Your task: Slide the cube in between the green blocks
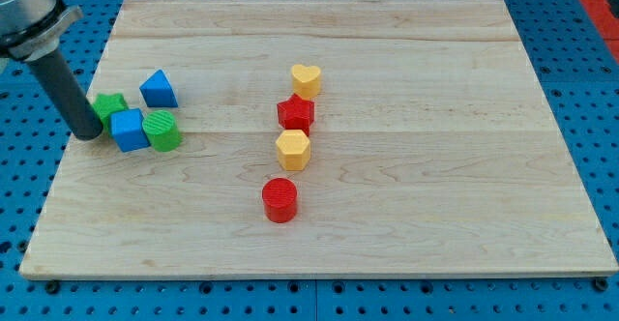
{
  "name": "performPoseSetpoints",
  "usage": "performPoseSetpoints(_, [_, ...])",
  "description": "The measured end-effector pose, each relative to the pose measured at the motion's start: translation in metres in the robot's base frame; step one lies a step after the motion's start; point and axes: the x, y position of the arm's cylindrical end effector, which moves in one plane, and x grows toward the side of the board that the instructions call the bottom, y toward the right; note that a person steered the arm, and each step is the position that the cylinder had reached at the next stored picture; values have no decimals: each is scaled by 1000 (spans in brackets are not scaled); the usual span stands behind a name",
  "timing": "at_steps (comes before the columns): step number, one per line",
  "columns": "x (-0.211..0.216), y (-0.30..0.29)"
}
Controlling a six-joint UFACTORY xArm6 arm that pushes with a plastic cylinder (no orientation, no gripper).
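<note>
- Eight blocks are lying on the wooden board (387,253); three of them concern the task.
- The blue cube (128,130) is sitting at the view's left, between the green star block (110,104) and the green cylinder (162,130), touching or nearly touching both.
- The rod is carrying no fingers, so there is nothing to open or close; its tip (88,134) is resting just beside the cube's left face, below the green star block.
- The cube is appearing small, rigid and light; judged from its flat faces, it is likely sliding readily on the smooth wood and turning if pushed off-centre.
- Contact is best made at the middle of a flat face, never at a corner.
- The task is appearing nearly complete; any further push is risking displacement of the green blocks.
- A blue triangular block (158,89) is lying just above the group.
- A yellow heart (306,78), red star (296,114), yellow hexagon (292,150) and red cylinder (280,200) are standing well apart, mid-board.
</note>
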Motion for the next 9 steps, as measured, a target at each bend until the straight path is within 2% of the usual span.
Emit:
performPoseSetpoints(1, [-4,18])
performPoseSetpoints(2, [12,-7])
performPoseSetpoints(3, [26,-4])
performPoseSetpoints(4, [44,38])
performPoseSetpoints(5, [43,39])
performPoseSetpoints(7, [15,42])
performPoseSetpoints(8, [44,45])
performPoseSetpoints(9, [108,108])
